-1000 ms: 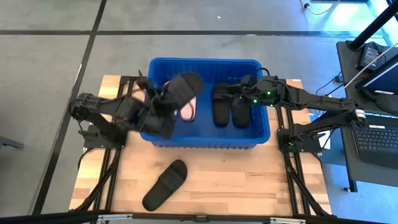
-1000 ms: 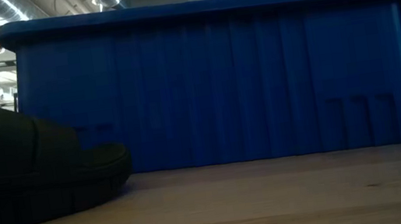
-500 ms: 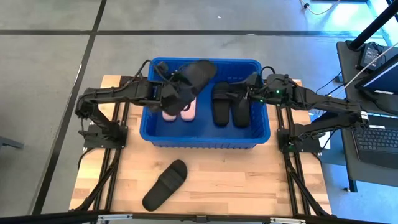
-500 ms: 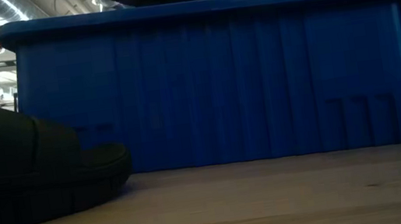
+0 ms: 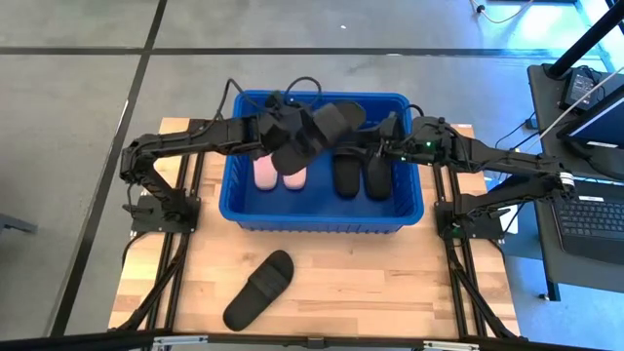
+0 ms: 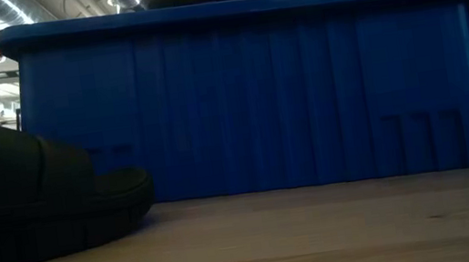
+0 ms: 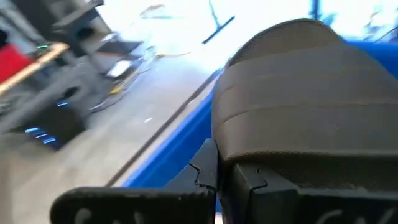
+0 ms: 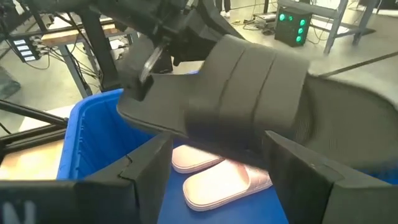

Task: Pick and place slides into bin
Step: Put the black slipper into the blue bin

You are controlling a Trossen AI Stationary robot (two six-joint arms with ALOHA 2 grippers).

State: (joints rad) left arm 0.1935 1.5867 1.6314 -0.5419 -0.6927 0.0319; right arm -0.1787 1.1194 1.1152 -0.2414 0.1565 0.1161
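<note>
Bin [image 5: 322,216]: blue plastic, ribbed walls, faint sheen along the rolled rim. Table [image 5: 361,283]: pale wood planks, visible grain, matt. Black slide in my left claw [image 5: 314,136]: matt rubbery foam, strap moulded with shallow ridges. Pink pair [image 5: 278,175] inside the bin: smooth, soft-looking foam, slight gloss on the straps. Black pair [image 5: 359,175] beside them: dull, non-reflective. Loose black slide [image 5: 258,290] on the table: same matt finish. My fingers [image 8: 146,177]: hard dark plastic, flat matt. Arm frames under me: dark metal. Floor [image 5: 78,117]: smooth grey concrete.
</note>
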